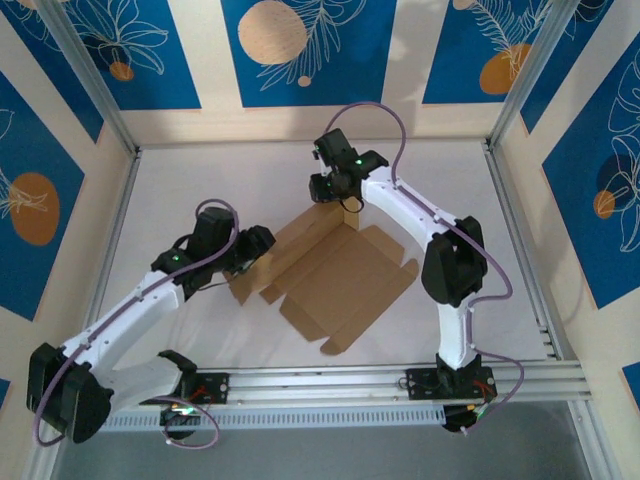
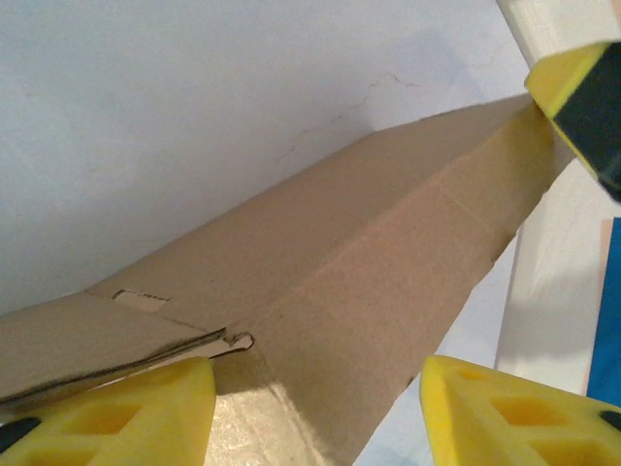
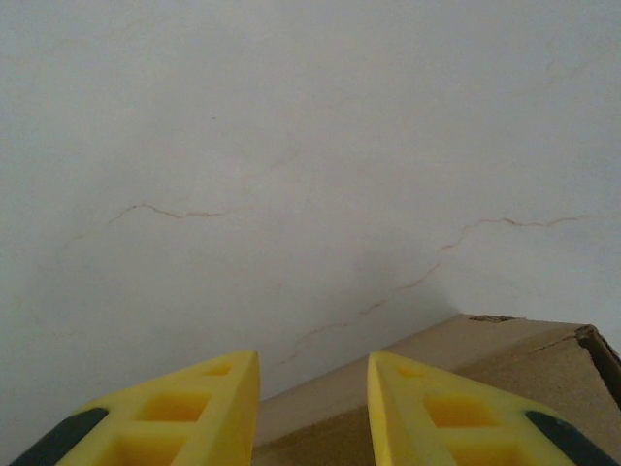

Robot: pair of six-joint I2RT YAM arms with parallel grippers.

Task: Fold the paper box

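Paper box [image 1: 340, 280]: lies at mid-counter between the two arms, turned cornerwise to them, most of it a flat die-cut sheet with flaps and tabs spread out.

Progress: early. The long panel on the left side is lifted along its crease, as the left wrist view shows, and a short flap stands upright at the far corner. The other side walls, the tabs into their slots and the lid are, by my judgement, all yet to be done.

Left pincer [image 2: 318, 369]: at the left edge of the box, fingers set wide apart with the lifted panel between them. No clamping pressure is evident, and whether either pad touches the cardboard cannot be told.

Right pincer [image 3: 313, 357]: at the far corner by the upright flap, fingers moderately apart over a cardboard edge, holding nothing.

Counter [image 1: 200, 190]: white, matt, with fine hairline cracks showing in both wrist views. Nothing else lies on it besides the box.

Room: wall panels [image 1: 320, 45] in blue with orange discs and white leaf outlines, separated by cream strips. Aluminium posts [image 1: 95, 85] stand at the corners, and a slotted rail [image 1: 320, 382] along the near edge carries the arm bases.
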